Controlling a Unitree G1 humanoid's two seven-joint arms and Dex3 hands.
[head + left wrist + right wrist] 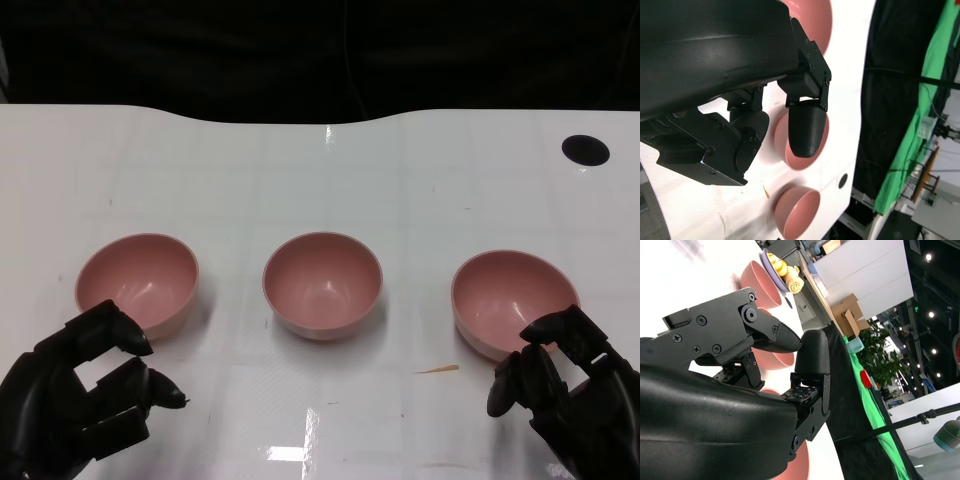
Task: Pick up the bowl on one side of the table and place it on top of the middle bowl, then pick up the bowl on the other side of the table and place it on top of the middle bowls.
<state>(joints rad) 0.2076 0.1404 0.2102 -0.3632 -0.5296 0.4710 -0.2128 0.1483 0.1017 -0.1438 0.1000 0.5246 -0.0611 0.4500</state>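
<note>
Nothing stacked yet: right hand point(565, 385), fingers nearly shut and empty, waits; left hand, likewise empty, must next grip the left bowl.

Bright, even overhead light fills the head view — the white counter point(330, 170) shines with pale glare patches near its front edge, and each pink bowl casts only a soft, short shadow. The background behind is nearly black. In both wrist views the close black fingers point(807, 127) loom large and slightly soft, while ceiling lamps point(929, 257) flare in the right one.
</note>
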